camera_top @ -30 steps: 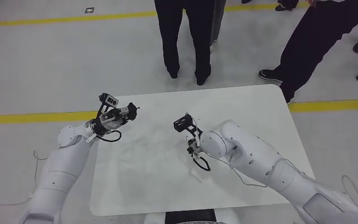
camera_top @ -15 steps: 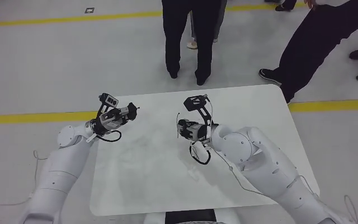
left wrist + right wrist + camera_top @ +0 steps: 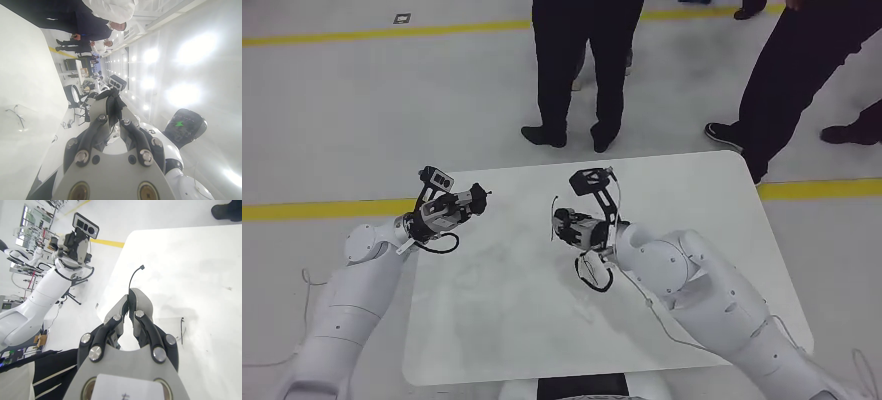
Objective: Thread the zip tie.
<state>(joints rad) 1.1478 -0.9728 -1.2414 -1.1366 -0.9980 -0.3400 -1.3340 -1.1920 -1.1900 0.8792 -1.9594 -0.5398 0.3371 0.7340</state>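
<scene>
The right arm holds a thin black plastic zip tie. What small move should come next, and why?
Probably bring the right gripper toward the left gripper. The right jaws pinch the thin black plastic zip tie, its head end sticking out free, while the left gripper hangs apart by the edge of the white table.

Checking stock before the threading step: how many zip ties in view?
3. One zip tie is clamped in the right pincer, head end out; two more zip ties lie loose on the table. More may be hidden.

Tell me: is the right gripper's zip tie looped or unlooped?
Unlooped: the zip tie rises from the shut right gripper as one curved strand, its head free.
</scene>
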